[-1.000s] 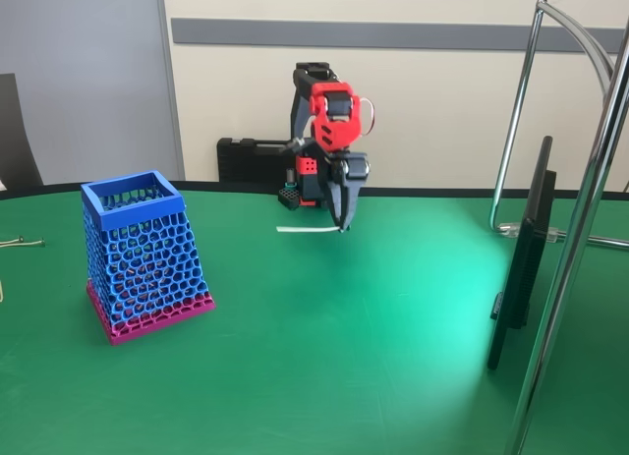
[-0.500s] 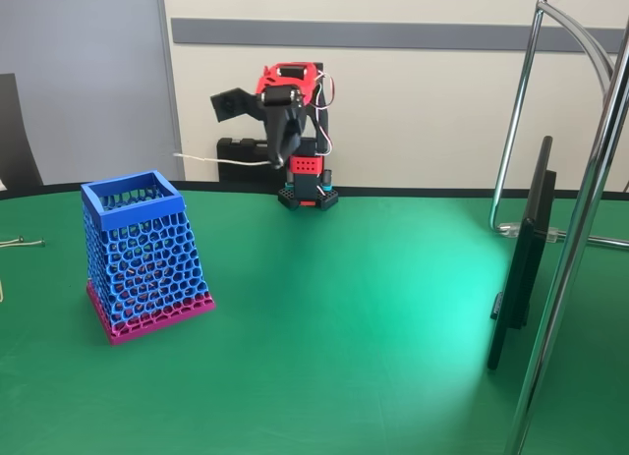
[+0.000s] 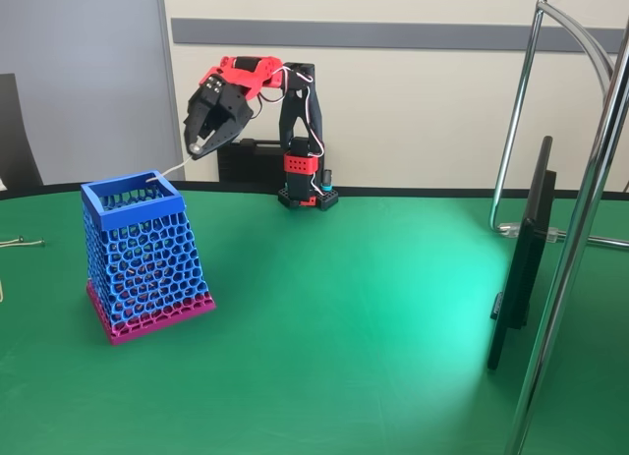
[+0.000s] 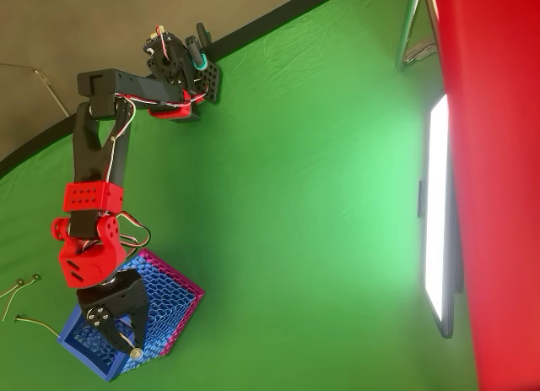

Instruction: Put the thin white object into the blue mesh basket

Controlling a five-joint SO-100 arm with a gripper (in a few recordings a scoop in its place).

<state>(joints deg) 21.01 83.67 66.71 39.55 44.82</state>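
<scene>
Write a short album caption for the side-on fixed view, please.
Red-and-black robot claw holds a thin white strip over the open top of a blue mesh basket on a green table.

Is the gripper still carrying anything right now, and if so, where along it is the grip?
Yes: the gripper pinches the thin white strip at one end; its free end hangs over the blue basket opening.

In the overhead view, lower left of the frame, the gripper (image 4: 126,328) covers part of the blue mesh basket (image 4: 173,298), hiding some of its opening, and the thin white object shows as a pale sliver between the fingers there. In the fixed view, upper left, the thin white object (image 3: 169,171) is a faint sliver; its upper end disappears between the fingers of the gripper (image 3: 200,148), and whether its lower tip touches the basket's rim (image 3: 128,209) is too small to tell.
</scene>
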